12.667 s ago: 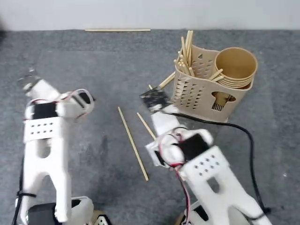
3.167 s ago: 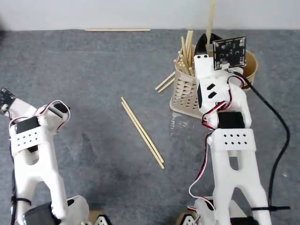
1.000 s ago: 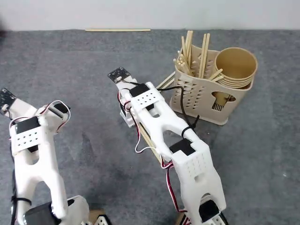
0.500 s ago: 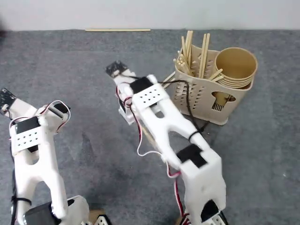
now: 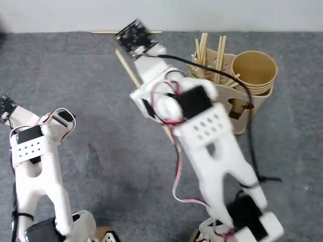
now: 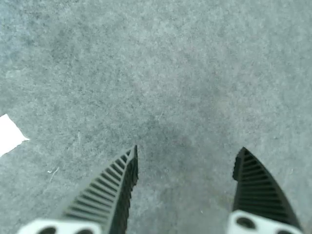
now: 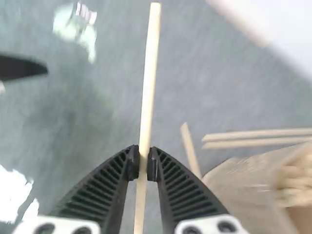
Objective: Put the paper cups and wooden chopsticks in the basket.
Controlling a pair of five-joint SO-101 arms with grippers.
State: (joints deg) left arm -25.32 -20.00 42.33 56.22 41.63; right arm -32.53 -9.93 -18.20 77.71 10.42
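Wood is what your right jaws are clamped on: a long pale wooden chopstick (image 7: 148, 73), pinched partway along its length so that it runs on well past the tips. From the high view it is held over the grey felt-like counter (image 5: 111, 166), slanting, just beside the tan perforated plastic basket (image 5: 228, 68) on its left. The basket already holds a bundle of upright wooden chopsticks (image 5: 203, 48) and, in the other compartment, a stack of tan paper cups (image 5: 255, 68). One more thin wooden stick (image 5: 103, 32) lies flat along the counter's far edge. Your left jaws stand apart with nothing between them, over bare counter, well apart from the basket.
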